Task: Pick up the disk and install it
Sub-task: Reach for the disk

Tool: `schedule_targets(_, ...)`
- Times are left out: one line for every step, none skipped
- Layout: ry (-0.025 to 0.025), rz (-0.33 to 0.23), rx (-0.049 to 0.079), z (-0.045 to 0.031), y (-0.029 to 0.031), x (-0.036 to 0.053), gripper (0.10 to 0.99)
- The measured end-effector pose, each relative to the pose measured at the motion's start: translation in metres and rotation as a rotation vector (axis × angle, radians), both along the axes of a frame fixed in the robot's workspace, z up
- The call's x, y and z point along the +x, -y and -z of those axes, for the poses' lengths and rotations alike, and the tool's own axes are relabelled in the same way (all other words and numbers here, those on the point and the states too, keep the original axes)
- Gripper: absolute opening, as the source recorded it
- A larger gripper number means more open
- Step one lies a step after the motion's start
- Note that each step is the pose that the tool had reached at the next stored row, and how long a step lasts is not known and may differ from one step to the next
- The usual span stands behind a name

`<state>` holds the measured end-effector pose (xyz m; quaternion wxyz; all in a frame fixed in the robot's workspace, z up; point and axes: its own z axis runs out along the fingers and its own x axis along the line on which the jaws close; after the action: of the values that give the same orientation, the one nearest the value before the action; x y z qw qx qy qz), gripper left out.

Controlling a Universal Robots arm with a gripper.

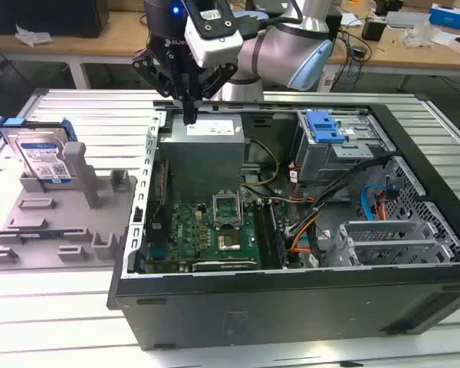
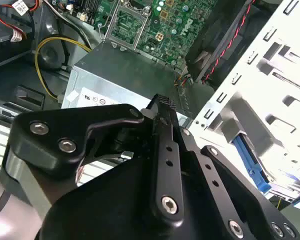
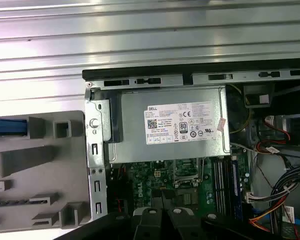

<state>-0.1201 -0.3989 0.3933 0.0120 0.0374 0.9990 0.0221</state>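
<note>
Blue-labelled disk (image 1: 40, 156) stands apart from claw (image 1: 190, 117).

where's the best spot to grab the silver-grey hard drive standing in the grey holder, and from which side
Likely from above, pinching the silver-grey hard drive across its two flat faces near the blue-framed top edge. It stands upright on edge in the grey slotted holder, so the top half is free while the holder's blocks hug its base.
</note>
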Motion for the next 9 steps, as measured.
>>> schedule_targets(0.0,0.0,0.0,0.0,0.0,0.0001,0.106)
schedule_targets(-0.0001,0.0,0.0,0.0,0.0,0.0001,0.106)
schedule_targets(-0.0001,0.0,0.0,0.0,0.0,0.0002,0.106)
schedule_targets(-0.0001,0.0,0.0,0.0,0.0,0.0002,0.106)
schedule_targets(-0.0001,0.0,0.0,0.0,0.0,0.0002,0.106)
schedule_targets(-0.0001,0.0,0.0,0.0,0.0,0.0002,0.106)
schedule_targets(-0.0002,0.0,0.0,0.0,0.0,0.0003,0.106)
schedule_targets(-0.0002,0.0,0.0,0.0,0.0,0.0002,0.106)
schedule_targets(-0.0002,0.0,0.0,0.0,0.0,0.0003,0.106)
